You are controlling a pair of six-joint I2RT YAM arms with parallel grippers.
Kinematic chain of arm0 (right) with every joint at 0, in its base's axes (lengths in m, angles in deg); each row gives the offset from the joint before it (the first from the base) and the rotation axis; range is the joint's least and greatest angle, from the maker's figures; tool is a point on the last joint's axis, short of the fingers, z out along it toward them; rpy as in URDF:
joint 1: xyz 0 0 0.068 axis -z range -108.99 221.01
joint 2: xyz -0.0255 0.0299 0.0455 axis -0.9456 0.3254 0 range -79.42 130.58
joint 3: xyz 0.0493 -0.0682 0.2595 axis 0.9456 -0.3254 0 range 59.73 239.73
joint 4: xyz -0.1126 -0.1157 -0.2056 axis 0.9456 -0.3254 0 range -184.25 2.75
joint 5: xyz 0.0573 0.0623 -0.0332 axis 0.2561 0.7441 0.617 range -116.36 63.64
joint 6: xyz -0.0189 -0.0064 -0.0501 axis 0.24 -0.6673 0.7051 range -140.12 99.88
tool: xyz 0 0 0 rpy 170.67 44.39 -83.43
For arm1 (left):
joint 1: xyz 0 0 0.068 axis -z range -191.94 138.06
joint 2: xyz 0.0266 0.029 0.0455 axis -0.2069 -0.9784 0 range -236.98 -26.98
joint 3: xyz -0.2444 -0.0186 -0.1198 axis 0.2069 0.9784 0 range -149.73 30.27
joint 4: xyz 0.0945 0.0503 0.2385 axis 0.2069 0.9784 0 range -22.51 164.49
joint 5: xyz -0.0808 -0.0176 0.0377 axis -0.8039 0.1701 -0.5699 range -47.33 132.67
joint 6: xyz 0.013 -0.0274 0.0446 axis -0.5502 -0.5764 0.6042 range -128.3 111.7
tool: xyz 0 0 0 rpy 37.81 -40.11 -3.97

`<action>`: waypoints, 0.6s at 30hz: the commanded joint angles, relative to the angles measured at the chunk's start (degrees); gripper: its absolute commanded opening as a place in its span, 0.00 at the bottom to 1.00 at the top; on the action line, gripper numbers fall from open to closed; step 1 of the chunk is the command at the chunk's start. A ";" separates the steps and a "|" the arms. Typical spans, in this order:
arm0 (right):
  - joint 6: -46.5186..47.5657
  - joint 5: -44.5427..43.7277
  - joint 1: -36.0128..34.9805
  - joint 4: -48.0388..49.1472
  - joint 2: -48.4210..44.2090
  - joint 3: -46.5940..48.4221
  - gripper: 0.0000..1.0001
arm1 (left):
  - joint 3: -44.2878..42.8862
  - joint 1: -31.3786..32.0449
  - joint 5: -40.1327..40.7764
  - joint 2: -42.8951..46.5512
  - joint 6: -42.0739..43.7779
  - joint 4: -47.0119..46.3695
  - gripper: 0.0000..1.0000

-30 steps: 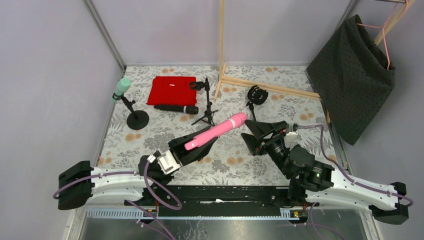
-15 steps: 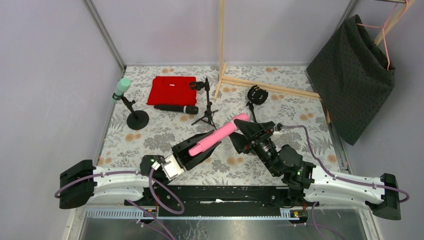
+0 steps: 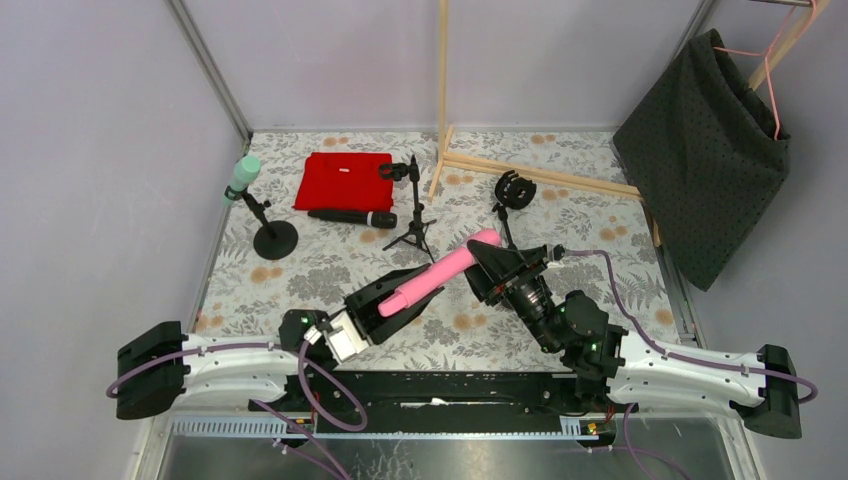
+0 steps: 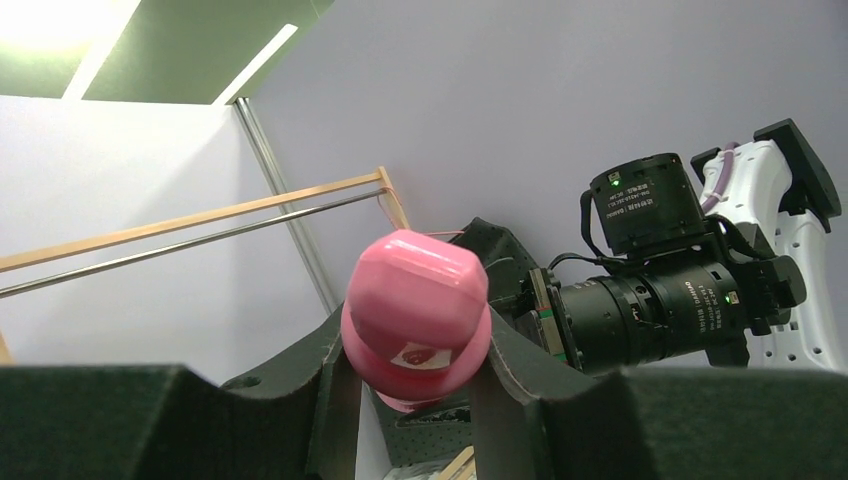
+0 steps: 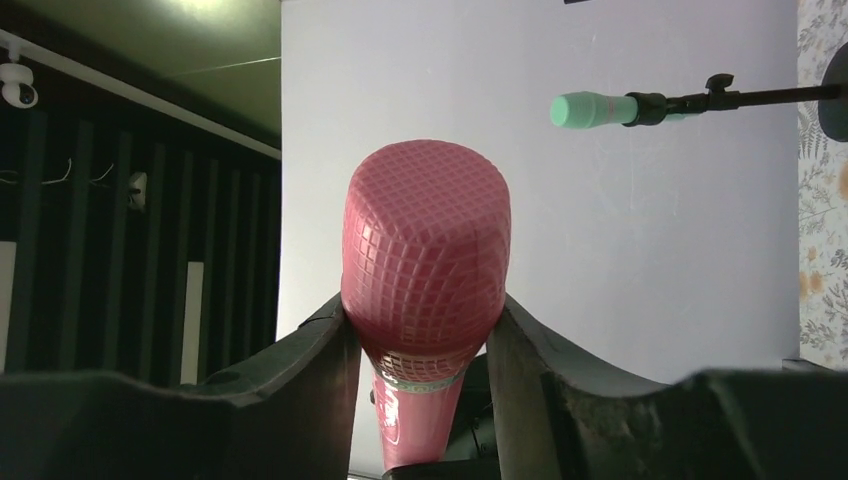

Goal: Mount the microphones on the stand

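Green microphone point(image 3: 241, 176) already sits on its stand point(image 3: 274, 240) by the table's point(image 3: 600, 210) left edge; left gripper point(image 3: 398, 296) and right gripper point(image 3: 487, 257) both clamp the pink microphone point(image 3: 437, 272); black microphone point(image 3: 352, 216) lies unmounted.

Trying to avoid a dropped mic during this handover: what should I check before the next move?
1. Left gripper clamps pink microphone by its handle: ok.
2. Right gripper closed on its head, fingers touching both sides: ok.
3. Right grip firm enough for a release: cannot tell.
4. Clip stand free: ok.
5. Black microphone mounted: not ok, it lies on the table.
6. Green microphone on round-base stand: ok.
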 commanded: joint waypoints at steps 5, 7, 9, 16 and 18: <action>-2.64 -1.89 -0.15 3.72 -0.54 -0.77 0.00 | -0.59 0.21 -1.01 3.60 -1.12 5.12 0.98; -3.43 -1.92 -0.15 4.76 -0.46 -1.08 0.00 | -1.90 0.21 -1.51 4.89 -1.20 10.90 0.99; -2.62 -2.25 -0.15 5.88 -0.52 -1.26 0.00 | -2.68 0.21 -1.45 5.79 -1.73 14.36 0.99; 9.76 -8.60 -0.15 2.91 -6.48 -1.20 0.00 | -3.37 0.21 4.54 11.90 -11.97 26.13 0.99; 16.52 -11.56 -0.15 0.36 -10.35 -0.85 0.00 | -6.81 0.21 2.93 13.88 -13.76 39.31 0.99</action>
